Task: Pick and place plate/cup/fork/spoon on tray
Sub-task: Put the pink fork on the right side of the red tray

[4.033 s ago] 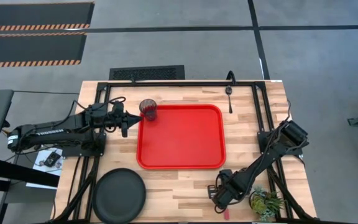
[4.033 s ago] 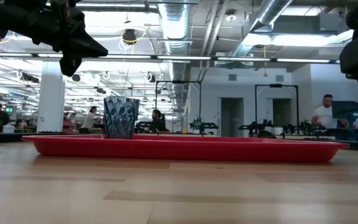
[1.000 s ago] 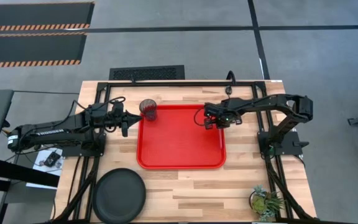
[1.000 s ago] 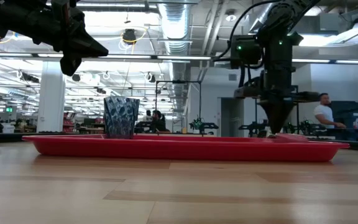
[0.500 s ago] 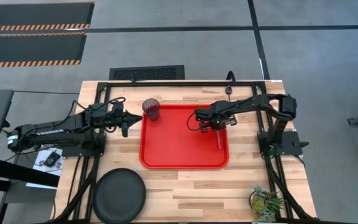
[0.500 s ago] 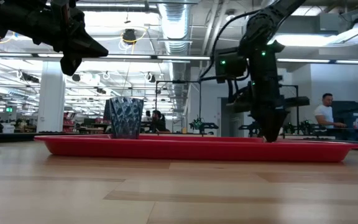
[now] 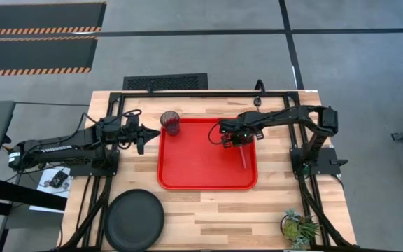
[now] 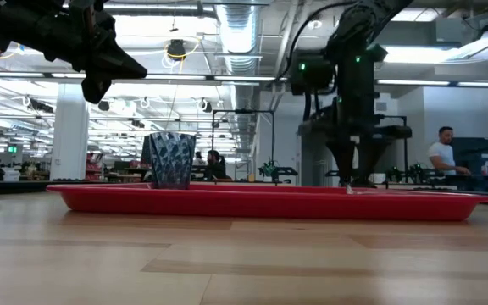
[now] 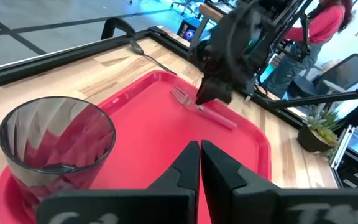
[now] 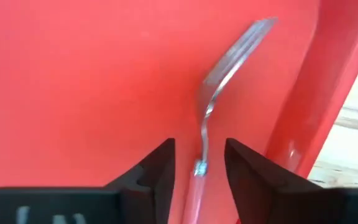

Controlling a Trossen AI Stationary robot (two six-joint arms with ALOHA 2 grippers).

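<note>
The red tray (image 7: 201, 168) lies mid-table. The dark cup (image 7: 170, 122) stands upright in its far left corner, also in the low view (image 8: 169, 159). The red-handled fork (image 7: 243, 152) lies flat on the tray's right part, tines toward the far edge (image 10: 238, 50). My right gripper (image 10: 199, 165) is open just above it, one finger on each side of the fork's neck without touching. My left gripper (image 9: 199, 165) is shut and hovers left of the cup. The black plate (image 7: 134, 219) rests on the table near left. The spoon (image 7: 258, 108) lies beyond the tray's far right corner.
A small potted plant (image 7: 299, 227) stands at the near right corner. Black frame rails (image 7: 187, 93) run along the table's far and side edges. Bare wood shows between the tray and the near edge (image 7: 215, 213). People stand in the room behind (image 8: 440, 157).
My right gripper has carried the fork toward the table's far side and down onto the tray, then opened and let it go; the fork now lies flat. The tray with the cup has slid slightly toward the right edge.
</note>
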